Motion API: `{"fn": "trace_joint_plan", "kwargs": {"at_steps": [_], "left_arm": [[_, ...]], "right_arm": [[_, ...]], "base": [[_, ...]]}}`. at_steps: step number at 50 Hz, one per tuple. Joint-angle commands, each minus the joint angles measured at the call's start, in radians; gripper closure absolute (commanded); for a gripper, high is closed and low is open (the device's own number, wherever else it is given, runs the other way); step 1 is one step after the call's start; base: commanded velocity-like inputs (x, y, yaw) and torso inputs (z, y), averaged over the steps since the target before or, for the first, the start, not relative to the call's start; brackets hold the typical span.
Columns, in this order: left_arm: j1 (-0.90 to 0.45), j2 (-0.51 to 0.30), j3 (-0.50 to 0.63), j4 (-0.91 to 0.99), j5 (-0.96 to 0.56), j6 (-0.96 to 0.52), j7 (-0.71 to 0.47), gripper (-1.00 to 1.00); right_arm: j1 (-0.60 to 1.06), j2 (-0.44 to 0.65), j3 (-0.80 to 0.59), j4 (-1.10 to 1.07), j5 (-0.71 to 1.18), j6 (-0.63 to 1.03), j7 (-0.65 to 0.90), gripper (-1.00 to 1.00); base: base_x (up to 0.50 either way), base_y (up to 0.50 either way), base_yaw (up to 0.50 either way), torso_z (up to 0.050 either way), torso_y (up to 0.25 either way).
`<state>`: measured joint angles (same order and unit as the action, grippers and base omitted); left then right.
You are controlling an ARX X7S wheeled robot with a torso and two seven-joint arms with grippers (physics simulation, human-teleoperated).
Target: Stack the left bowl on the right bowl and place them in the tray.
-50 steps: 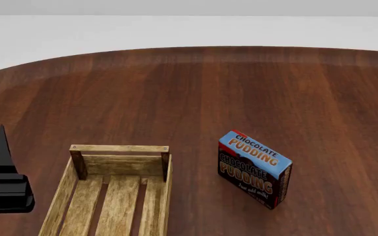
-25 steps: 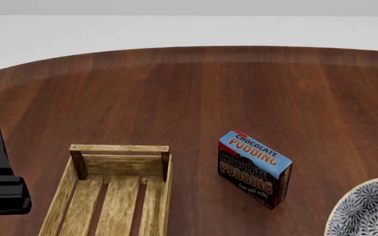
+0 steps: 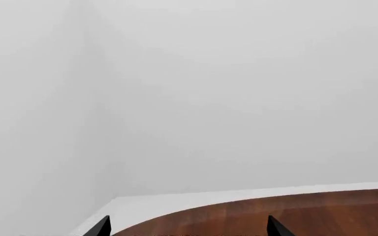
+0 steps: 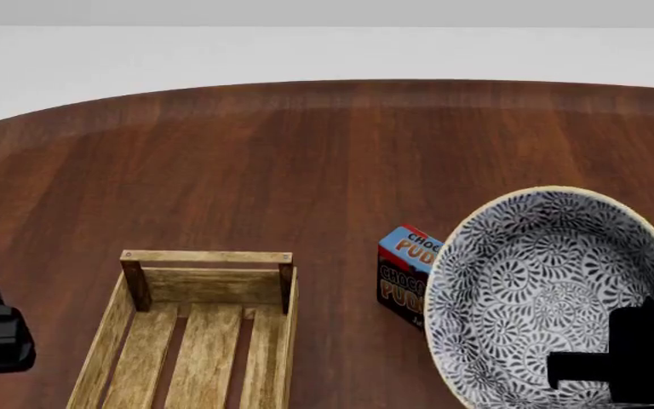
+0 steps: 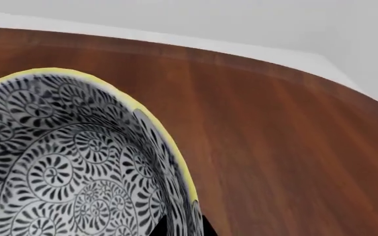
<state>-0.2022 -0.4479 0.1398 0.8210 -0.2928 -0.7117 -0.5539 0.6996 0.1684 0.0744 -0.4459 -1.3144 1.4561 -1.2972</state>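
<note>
Setting: a round, dark wooden table [image 4: 304,162] against plain pale grey walls.

Item 1, bowl [image 4: 543,294]: white with a dense black swirl pattern and a yellow rim. You have it at about 4 o'clock in the head view, large and close, its open side facing the camera. It covers much of the box behind it.

Item 2, right gripper [image 4: 645,358]: black, at the bowl's lower rim. One finger [image 5: 179,226] sits inside the wall in the right wrist view, so it appears clamped on the rim.

Item 3, tray [image 4: 208,281]: light slatted wooden crate with corner posts, at about 7 o'clock, well apart from the bowl at its 3 o'clock side.

Item 4, left gripper [image 3: 187,228]: its two black fingertips stand wide apart in the left wrist view, holding nothing, at the tray's 9 o'clock.

Item 5, pudding box [image 4: 404,277]: blue and black; readable letters "CHOC" and "PUD".
</note>
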Motion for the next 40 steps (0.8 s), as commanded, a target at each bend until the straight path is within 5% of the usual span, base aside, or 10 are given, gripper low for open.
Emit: {"fn": "trace_joint_plan", "kwargs": {"at_steps": [1,11,40], "left_arm": [[0.014,-0.006,-0.037,-0.018,-0.014,0.026,0.004,-1.0],[0.026,-0.011,-0.066,-0.025,-0.026,0.042,0.005,-1.0],[0.077,-0.023,-0.12,-0.046,-0.029,0.098,0.001,-1.0]], "right_arm": [[0.104,-0.089,-0.079,0.108,0.041,-0.045,0.057,1.0],[0.17,-0.162,-0.097,0.263,0.217,-0.086,0.203,1.0],[0.408,-0.165,-0.247,0.716,1.143,-0.16,0.802,1.0]], "base": [[0.0,0.0,0.0,0.0,0.0],[0.0,0.0,0.0,0.0,0.001],[0.0,0.0,0.0,0.0,0.001]]}}
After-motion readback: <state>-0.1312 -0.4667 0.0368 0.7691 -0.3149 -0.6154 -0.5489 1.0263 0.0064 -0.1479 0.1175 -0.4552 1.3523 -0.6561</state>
